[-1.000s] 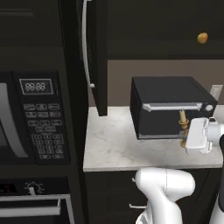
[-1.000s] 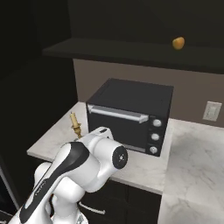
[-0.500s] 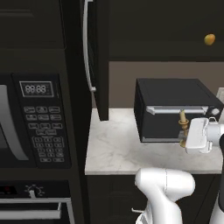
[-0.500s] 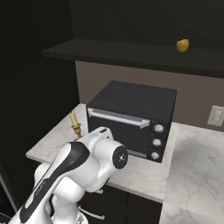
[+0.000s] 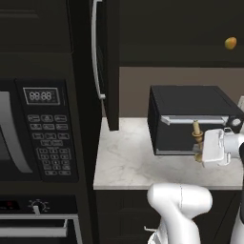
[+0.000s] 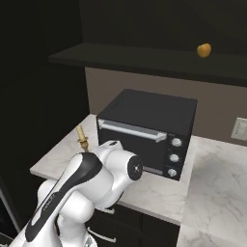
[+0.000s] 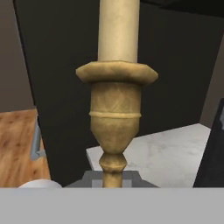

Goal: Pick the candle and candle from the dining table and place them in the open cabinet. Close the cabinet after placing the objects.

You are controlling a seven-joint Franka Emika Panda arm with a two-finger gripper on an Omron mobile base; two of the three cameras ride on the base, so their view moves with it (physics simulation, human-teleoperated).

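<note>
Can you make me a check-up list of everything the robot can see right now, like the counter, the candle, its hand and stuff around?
Surface: white marble counter, bare beside the toaster oven.
Job's things: candle upright in its brass candlestick, held off the counter in front of the toaster oven; cabinet door stands open.
Clutter: black toaster oven on the counter; small orange fruit up on the cabinet shelf.
Grippers: gripper shut on the candlestick's stem.
Cables: nothing seen.
Surroundings: built-in microwave on the left; wall outlet on the right.
</note>
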